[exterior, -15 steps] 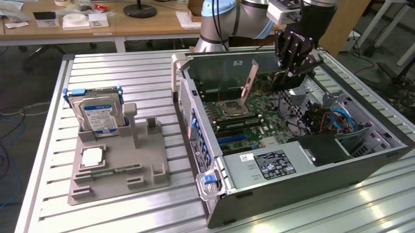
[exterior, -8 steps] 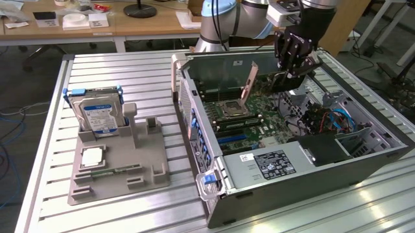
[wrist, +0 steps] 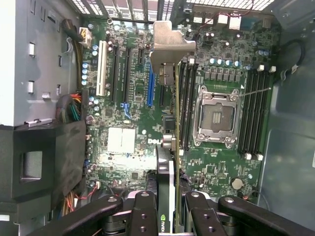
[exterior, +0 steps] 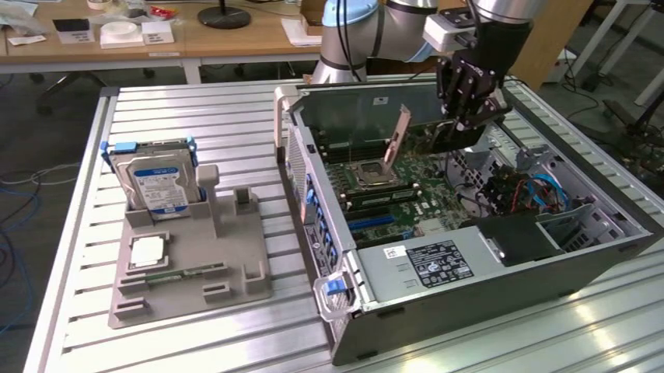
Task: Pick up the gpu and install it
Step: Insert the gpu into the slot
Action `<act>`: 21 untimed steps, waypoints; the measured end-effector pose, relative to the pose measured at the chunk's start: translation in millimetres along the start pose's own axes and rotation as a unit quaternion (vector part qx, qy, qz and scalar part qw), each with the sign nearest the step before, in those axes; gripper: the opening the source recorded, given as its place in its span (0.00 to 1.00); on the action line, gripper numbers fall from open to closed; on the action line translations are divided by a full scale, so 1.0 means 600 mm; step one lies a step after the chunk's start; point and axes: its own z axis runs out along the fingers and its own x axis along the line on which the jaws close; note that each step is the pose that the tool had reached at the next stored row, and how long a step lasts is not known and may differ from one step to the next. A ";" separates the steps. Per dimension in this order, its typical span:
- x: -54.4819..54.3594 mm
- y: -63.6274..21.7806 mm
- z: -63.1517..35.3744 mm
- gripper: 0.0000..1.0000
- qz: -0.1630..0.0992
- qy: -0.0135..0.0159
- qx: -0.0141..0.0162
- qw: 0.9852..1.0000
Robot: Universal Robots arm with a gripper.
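My gripper (exterior: 463, 124) hangs inside the open computer case (exterior: 343, 233), shut on the gpu (exterior: 399, 138). The card is held on edge above the motherboard (exterior: 415, 210), its silver end bracket pointing toward the case's back wall. In the wrist view the gpu (wrist: 172, 147) is seen edge-on between my two black fingers (wrist: 143, 212), with its bracket (wrist: 170, 46) at the far end. It hovers over the board between the blue expansion slot (wrist: 150, 88) and the processor socket (wrist: 216, 115), apart from both.
On the exterior view's left, a grey holder (exterior: 239, 264) carries a silver hard drive (exterior: 155, 183), a processor chip (exterior: 145, 249) and a memory stick (exterior: 185, 273). Inside the case, a black drive cage (wrist: 44, 162) and cables (exterior: 518, 190) crowd one side.
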 end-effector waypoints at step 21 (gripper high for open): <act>0.002 0.003 0.009 0.27 0.000 0.000 0.000 1.000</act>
